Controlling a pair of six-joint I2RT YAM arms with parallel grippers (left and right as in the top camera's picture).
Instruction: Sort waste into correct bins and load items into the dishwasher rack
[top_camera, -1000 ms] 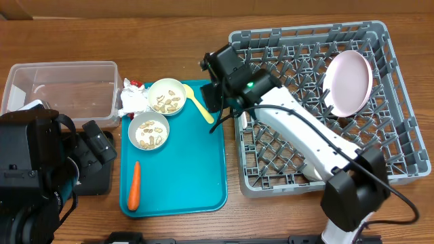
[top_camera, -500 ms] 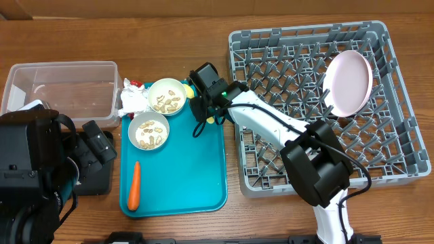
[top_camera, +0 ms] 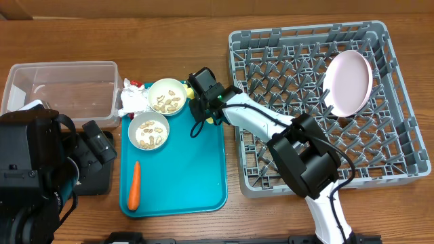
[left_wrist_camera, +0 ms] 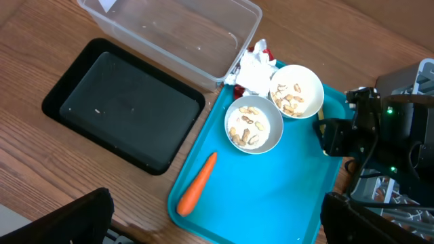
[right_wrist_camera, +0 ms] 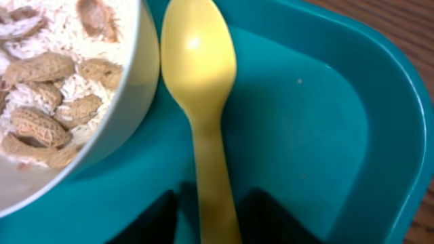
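Overhead, the right hand (top_camera: pixel 204 112) reaches out from the dishwasher rack (top_camera: pixel 271 39) side and hangs low over the far corner of the teal tray (right_wrist_camera: pixel 305 122). Its wrist view shows the pale yellow spoon (right_wrist_camera: pixel 198 61) lying flat, the spoon's bowl end pointing away from the hand and its handle running back between the two dark fingers (right_wrist_camera: pixel 291 217). The fingers are spread, one on each side of the handle, with a strip of teal visible on both sides, so nothing is gripped yet. This straddle looks like the line-up for pinching the handle.

Room is tight. Just to the hand's left, a small bowl (right_wrist_camera: pixel 139 81) of rice and nuts touches or nearly touches the spoon. To its right the tray's raised lip curves close. Straight up looks like the clearest way out.

The white-pink plate (top_camera: pixel 348 83) stands in the rack, well behind the hand.

The left hand (left_wrist_camera: pixel 217 230) hovers spread and empty over the black tray, left of the teal one. The clear tub (left_wrist_camera: pixel 176 30) lies beyond it on the bench.
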